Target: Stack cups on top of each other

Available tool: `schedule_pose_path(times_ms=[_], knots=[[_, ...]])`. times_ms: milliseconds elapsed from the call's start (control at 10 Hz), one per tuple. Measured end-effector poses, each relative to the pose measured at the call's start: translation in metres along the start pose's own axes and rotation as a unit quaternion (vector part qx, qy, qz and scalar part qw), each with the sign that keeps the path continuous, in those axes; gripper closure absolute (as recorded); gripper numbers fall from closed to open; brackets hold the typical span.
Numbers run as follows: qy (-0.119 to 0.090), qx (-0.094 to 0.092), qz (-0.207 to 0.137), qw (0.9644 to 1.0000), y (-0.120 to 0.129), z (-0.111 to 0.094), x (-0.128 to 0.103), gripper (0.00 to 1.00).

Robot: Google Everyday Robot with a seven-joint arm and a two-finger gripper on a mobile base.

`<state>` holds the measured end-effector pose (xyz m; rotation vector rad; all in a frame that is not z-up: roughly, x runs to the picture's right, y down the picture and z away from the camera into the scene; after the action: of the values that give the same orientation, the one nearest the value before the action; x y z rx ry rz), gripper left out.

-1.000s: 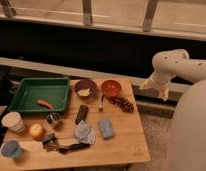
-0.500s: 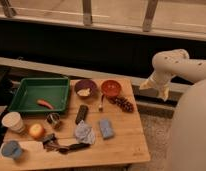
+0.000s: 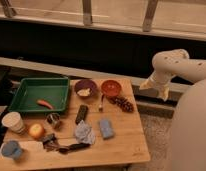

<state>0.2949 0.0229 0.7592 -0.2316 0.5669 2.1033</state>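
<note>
The wooden surface [image 3: 123,142] carries the clutter. Beside it, the white arm [image 3: 171,62] bends sharply at the elbow, and its gripper [image 3: 159,90] hangs downward, jaws apart and empty. At the corner farthest from the arm, the cream-white cup [image 3: 13,121] and the light-blue cup [image 3: 11,149] stand apart.

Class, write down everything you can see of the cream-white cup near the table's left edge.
The cream-white cup is a plain tapered tumbler, wider at the rim, maybe paper or plastic. It stands upright, mouth up, at the left edge of the wooden table, just in front of the green tray, with a round fruit close beside it. The blue cup sits apart, nearer the camera. The open claw hangs far off, past the table's right side.
</note>
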Motion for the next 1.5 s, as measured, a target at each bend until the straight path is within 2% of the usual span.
schedule_pose_path(times_ms=[400,500,700,900,1100,1200,1300,1500], knots=[[-0.001,0.002,-0.001,1.0000,0.000,-0.001,0.000,0.20],[0.000,0.009,-0.012,0.9999,0.001,-0.002,0.003,0.20],[0.002,0.011,-0.042,0.9991,0.021,-0.003,0.014,0.20],[0.011,0.007,-0.093,0.9956,0.065,-0.002,0.038,0.20],[0.022,-0.008,-0.136,0.9904,0.109,-0.003,0.063,0.20],[0.032,-0.024,-0.164,0.9857,0.136,-0.007,0.084,0.20],[0.041,-0.037,-0.181,0.9820,0.153,-0.010,0.099,0.20],[0.058,-0.083,-0.229,0.9682,0.199,-0.025,0.153,0.20]])
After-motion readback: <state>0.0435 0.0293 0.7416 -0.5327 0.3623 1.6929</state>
